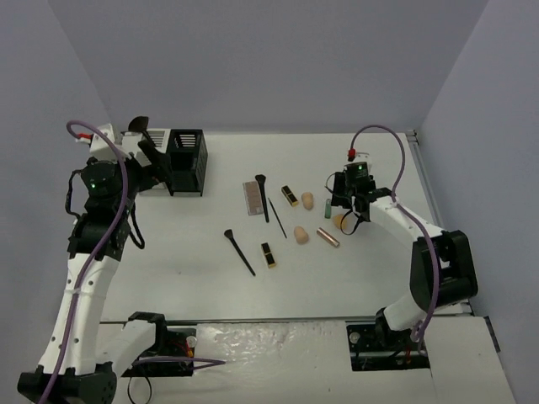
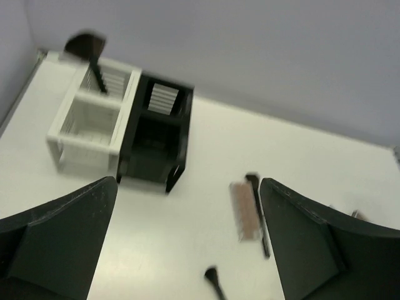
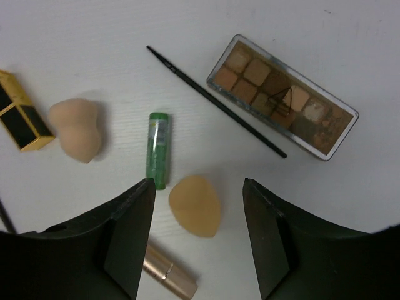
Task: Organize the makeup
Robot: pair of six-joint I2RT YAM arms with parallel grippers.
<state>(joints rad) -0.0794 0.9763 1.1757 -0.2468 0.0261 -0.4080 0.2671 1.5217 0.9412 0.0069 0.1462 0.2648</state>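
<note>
Two slatted bins [image 2: 153, 147], white and black, stand at the far left with one brush [image 2: 94, 59] standing in the white one; the left gripper [image 2: 189, 186] hangs near them, jaws spread and empty. Left loose mid-table, unsorted: two palettes [image 1: 251, 197], four brushes [image 1: 239, 251], two lipsticks [image 1: 269, 253], two tubes [image 1: 328, 237], three sponges [image 1: 301, 236], the right gripper [image 3: 199, 184] above them, jaws spread, not yet pinching any.

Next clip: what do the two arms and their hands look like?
The left arm and right arm have white links joined by black joints. A purple cable loops along each, red-tipped at the wrist, where a small green light glows. The left hand and right hand have broad, dark, wedge-shaped fingers.
</note>
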